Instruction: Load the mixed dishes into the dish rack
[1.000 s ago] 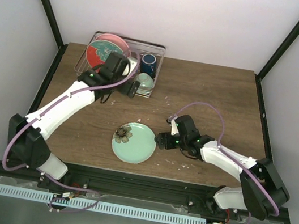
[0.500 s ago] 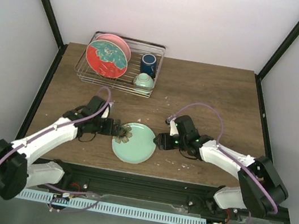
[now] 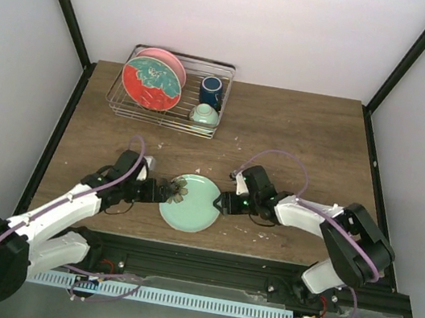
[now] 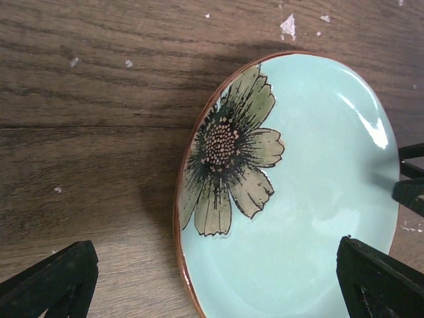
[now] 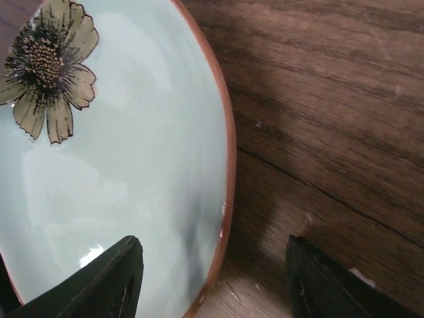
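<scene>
Straddling with right gripper (image 3: 224, 203), jaws half-spread and empty, the 3 o'clock rim of brown-edged mint-green flower plate (image 3: 192, 205), lying flat at 6 o'clock on table (image 3: 297, 140); bracketing its 9 o'clock rim with left gripper (image 3: 164, 192), spread wide, empty.

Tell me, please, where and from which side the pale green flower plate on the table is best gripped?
Grip the flower plate by its brown rim at the right edge, coming in low from the right. It lies flat on the table, so probably only the thin raised rim offers a hold. The right gripper straddles that rim there, jaws open.
</scene>
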